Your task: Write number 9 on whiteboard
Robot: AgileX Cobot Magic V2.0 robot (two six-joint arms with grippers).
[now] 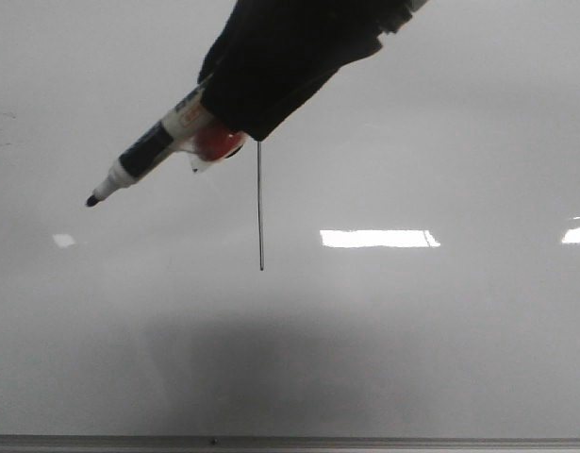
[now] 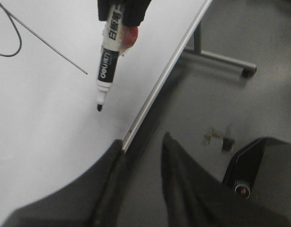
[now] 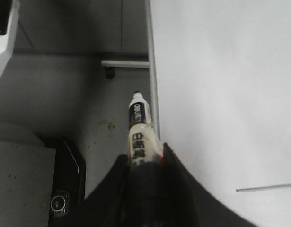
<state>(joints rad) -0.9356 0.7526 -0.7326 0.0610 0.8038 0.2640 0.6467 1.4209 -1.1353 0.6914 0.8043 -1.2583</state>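
Right tool clamped on marker, tip lifted clear of whiteboard. Number 9 drawn near board's middle, loop hidden behind tool in front view. Left tool parted, holding nothing. Best withdrawn straight off, avoiding smears across fresh ink.

A pale grey-white whiteboard bears the thin black number 9; the marker is white with black bands.

Glossy, smooth whiteboard with grey metal edge strip; smooth plastic marker; matt black gripper.
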